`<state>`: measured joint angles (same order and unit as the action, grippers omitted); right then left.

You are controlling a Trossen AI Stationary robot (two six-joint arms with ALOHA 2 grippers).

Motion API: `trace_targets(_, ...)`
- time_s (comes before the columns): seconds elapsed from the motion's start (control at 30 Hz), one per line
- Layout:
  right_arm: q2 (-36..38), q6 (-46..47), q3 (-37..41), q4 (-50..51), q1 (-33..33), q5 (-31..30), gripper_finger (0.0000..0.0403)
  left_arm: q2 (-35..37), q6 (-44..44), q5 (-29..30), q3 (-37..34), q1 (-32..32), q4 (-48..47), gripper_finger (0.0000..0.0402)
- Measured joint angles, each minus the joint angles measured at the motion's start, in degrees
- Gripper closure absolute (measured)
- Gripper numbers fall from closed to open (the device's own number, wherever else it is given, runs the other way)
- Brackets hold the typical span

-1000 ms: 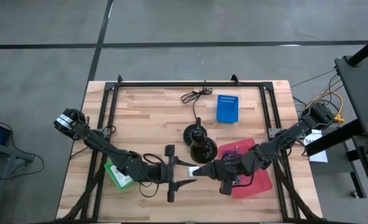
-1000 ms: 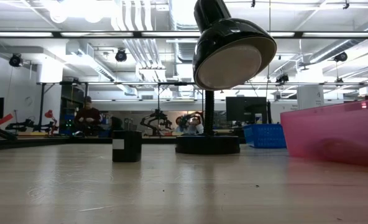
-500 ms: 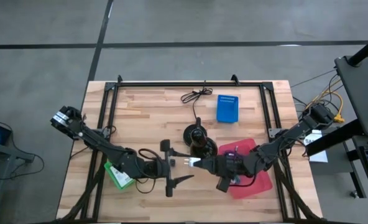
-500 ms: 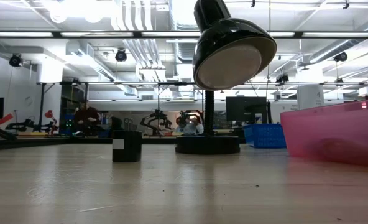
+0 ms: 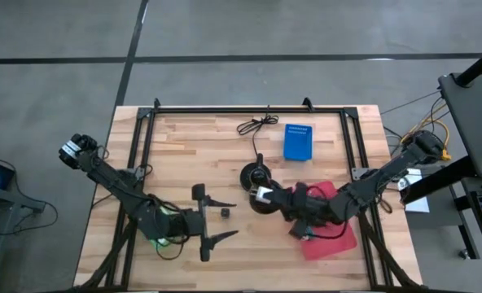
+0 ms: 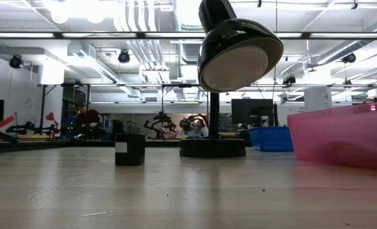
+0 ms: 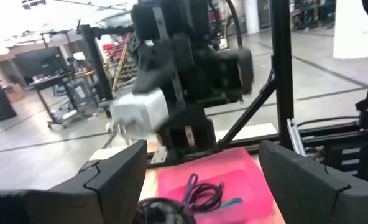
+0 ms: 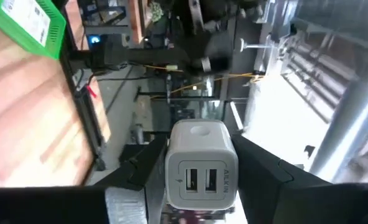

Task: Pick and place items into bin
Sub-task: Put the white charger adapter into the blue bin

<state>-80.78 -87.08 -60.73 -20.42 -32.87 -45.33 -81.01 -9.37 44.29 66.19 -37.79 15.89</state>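
Note:
My right gripper (image 5: pixel 265 196) is shut on a white USB charger (image 8: pixel 201 167) and hovers beside the black lamp's round base (image 5: pixel 257 176), left of the pink bin (image 5: pixel 340 233). In the left wrist view the bin (image 7: pixel 234 168) holds a purple cable (image 7: pixel 191 186), a coiled black cable (image 7: pixel 207 194) and a teal pen (image 7: pixel 229 203). My left gripper (image 5: pixel 234 218) is open above the table's near middle. The tiny black cube (image 5: pixel 224 212) stands on the wood between its fingers, untouched. It also shows in the low view (image 6: pixel 130 149). My right gripper pinches the white USB charger between its two fingers, one on each side wall (image 8: pixel 171 163). Its face with the two ports (image 8: pixel 201 180) points back toward the wrist camera. The charger (image 5: pixel 262 195) is lifted clear of the table, beside the lamp base.
A green box (image 5: pixel 155 231) lies under my left arm. A blue box (image 5: pixel 298 141) and a loose black cord (image 5: pixel 256 124) lie near the far edge. The black lamp's head (image 6: pixel 239 49) hangs over the table's middle. Black frame rails run along the left, right and far edges.
My right gripper has carried the white charger from between my left fingers toward the far edge and the lamp base, turning as it went. My left gripper has drawn back toward the table's left edge, still open, which uncovers the black cube.

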Motion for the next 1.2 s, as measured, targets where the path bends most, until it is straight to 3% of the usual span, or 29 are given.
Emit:
trace_targets(0.13, 5.6, 7.5, 0.0, 8.4, 0.6, 1.9, 0.0262, -0.1, 0.0, 5.0, 0.0, -1.9, -1.1, 0.0112)
trace_targets(0.27, 12.2, 18.0, 0.0, 18.4, 3.2, 8.3, 0.0262, -0.7, 0.0, 10.1, 0.0, -3.6, -2.2, 0.0112)
trace_targets(0.47, 20.9, 29.2, 1.1, 26.7, 10.8, 13.9, 0.0262, -1.2, 0.0, 15.1, 0.0, -4.4, -4.6, 0.0112)
trace_targets(0.8, 31.1, 38.1, 8.5, 27.6, 29.9, 20.6, 0.0262, -1.8, 0.0, 18.8, -0.2, -4.3, -4.9, 0.0112)
trace_targets(1.2, 32.3, 46.0, 15.7, 27.0, 58.1, 44.6, 0.0261, -1.8, 0.0, 18.8, -0.6, -4.3, -4.9, 0.0112)
